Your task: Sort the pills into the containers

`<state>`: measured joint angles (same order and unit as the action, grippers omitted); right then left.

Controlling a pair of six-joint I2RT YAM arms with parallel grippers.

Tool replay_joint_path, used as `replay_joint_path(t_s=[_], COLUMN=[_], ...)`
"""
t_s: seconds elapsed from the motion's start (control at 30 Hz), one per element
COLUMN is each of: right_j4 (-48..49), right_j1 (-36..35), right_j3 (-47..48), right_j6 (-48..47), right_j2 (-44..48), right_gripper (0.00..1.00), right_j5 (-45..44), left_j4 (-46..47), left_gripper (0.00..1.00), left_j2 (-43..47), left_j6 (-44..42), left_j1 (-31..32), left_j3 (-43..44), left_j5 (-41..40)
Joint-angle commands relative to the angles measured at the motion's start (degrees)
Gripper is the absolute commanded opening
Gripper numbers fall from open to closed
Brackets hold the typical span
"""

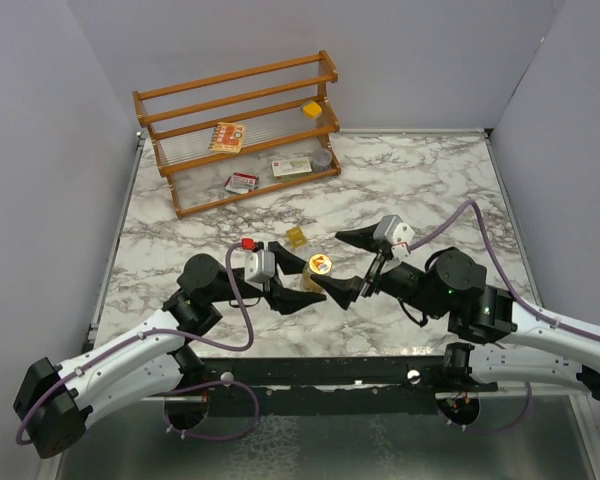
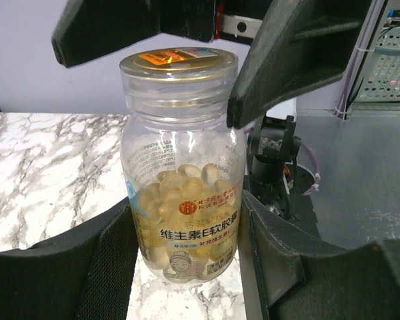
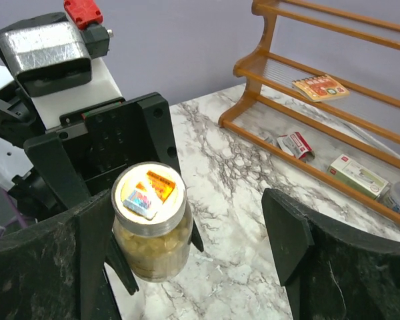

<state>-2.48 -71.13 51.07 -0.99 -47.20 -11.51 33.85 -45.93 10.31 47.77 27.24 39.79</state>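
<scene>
A marble table (image 1: 430, 190) is carrying the scene, with a wooden rack (image 1: 236, 76) standing at its far side and holding card packets (image 1: 291, 167) and a round grey tin (image 1: 322, 157). Well in front of the rack, toward the arms' bases, two black claws are meeting nose to nose. The left gripper (image 1: 310, 280) is clenching a clear softgel jar (image 1: 320, 265) at its labelled waist, a pad pressing each side, and is holding it upright. The base is hanging well clear of the marble. The right gripper (image 1: 333, 259) is hanging released and grasping nothing, its jaws spread wide about the jar's top, one finger sitting just beside the neck and the other standing well apart. A small yellow box (image 1: 296, 237) is lying on bare marble in front of the rack, a little nearer to it than the jar. Pale softgels (image 2: 187, 183) are filling roughly the jar's lower half. The jar is looking light and rigid, probably thin plastic with smooth, slippery walls, and its loose load is likely sitting low and shifting when tipped. The labelled mid-body is looking like the surest hold for carrying. The ridged neck is offering the better purchase for any work on the top.
</scene>
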Motion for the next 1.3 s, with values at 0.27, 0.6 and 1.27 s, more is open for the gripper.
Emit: replay_joint_path(t_s=[0.27, 0.6, 1.27], right_j4=[1.5, -1.1, 8.3], right_j1=[0.5, 0.5, 0.5], right_j3=[5.6, 9.2, 7.6], right_j6=[-0.1, 4.2, 11.0], right_j2=[-1.2, -11.2, -15.3], right_gripper=[0.92, 0.87, 0.65], right_j5=[-0.4, -14.4, -19.2], left_j4=[-3.8, -3.5, -2.6], left_gripper=[0.0, 0.0, 0.0], left_j2=[-1.6, -1.2, 1.1], left_j6=[-3.3, -5.0, -4.8], left_j1=[0.5, 0.5, 0.5], left_j3=[0.5, -0.1, -1.6], left_j5=[-16.5, -28.0, -29.4])
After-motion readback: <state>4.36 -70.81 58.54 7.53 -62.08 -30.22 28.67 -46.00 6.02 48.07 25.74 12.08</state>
